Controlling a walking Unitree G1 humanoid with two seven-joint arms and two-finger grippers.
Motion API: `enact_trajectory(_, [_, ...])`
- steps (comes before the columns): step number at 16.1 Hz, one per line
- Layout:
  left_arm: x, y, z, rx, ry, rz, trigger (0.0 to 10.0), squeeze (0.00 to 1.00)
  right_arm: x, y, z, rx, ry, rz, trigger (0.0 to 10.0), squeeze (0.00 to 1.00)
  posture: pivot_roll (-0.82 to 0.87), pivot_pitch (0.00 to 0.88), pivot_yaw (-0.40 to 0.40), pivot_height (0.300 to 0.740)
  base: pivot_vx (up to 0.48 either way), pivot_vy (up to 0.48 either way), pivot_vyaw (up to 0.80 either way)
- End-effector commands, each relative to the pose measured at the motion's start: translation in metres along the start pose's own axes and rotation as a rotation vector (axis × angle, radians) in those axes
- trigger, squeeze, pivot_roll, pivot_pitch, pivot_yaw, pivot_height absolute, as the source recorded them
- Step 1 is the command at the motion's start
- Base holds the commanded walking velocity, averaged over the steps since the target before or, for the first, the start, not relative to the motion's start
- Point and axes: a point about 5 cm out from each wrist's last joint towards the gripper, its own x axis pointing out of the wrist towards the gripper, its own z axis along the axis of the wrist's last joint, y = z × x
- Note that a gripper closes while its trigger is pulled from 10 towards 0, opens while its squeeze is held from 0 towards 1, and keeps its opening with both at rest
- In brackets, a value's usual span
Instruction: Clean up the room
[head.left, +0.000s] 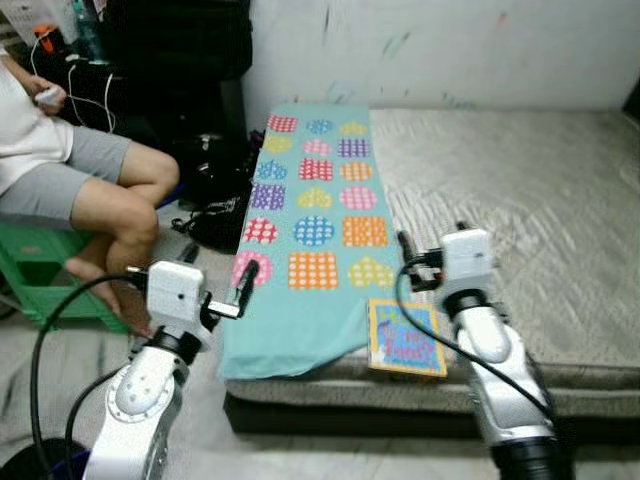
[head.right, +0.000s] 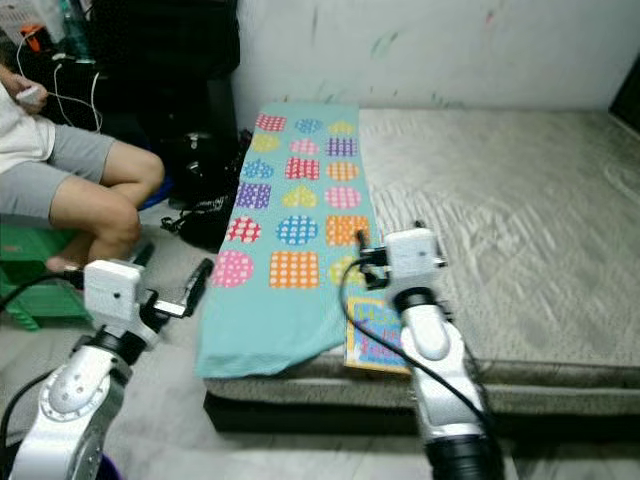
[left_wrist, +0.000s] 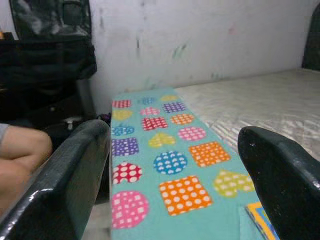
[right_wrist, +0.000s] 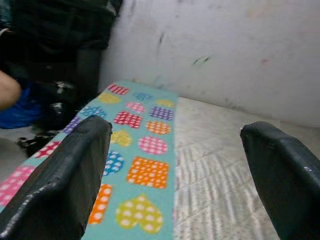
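Both our grippers are spread wide, left gripper (head.left: 243, 290) off the mattress (head.left: 520, 200) edge, right gripper (head.left: 403, 258) held much higher than the colourful book (head.left: 404, 338) at the near edge; beyond lies the turquoise patterned cloth (head.left: 310, 220), person (head.left: 70, 170) sitting far left

Both eye views look down and forward from the head at the bed (head.left: 520, 190) and its spotted cloth (head.left: 310, 220). Each wrist view looks low along its own claw (fingers spread wide) across that same cloth toward the wall (left_wrist: 200, 35).
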Motion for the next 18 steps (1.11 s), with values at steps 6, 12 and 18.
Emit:
enact_trajectory(6, [0.0014, 0.0024, 0.0057, 0.008, -0.025, -0.011, 10.0, 0.00, 0.0024, 0.0051, 0.0060, 0.014, -0.025, 0.012, 10.0, 0.00, -0.01, 0.013, -0.043, 0.740, 0.329, 0.000, 0.00])
enact_trajectory(12, [0.0021, 0.0054, -0.0022, 0.036, 0.033, 0.045, 10.0, 0.00, 0.0021, 0.0047, 0.0049, 0.013, -0.021, 0.014, 10.0, 0.00, -0.01, 0.015, -0.043, 0.740, 0.182, 0.000, 0.00])
enact_trajectory(18, [0.0031, 0.0019, -0.0002, 0.046, 0.017, 0.020, 10.0, 0.00, 0.0023, 0.0051, 0.0043, 0.000, -0.022, 0.024, 10.0, 0.00, -0.01, 0.006, -0.046, 0.740, 0.000, 0.000, 0.44])
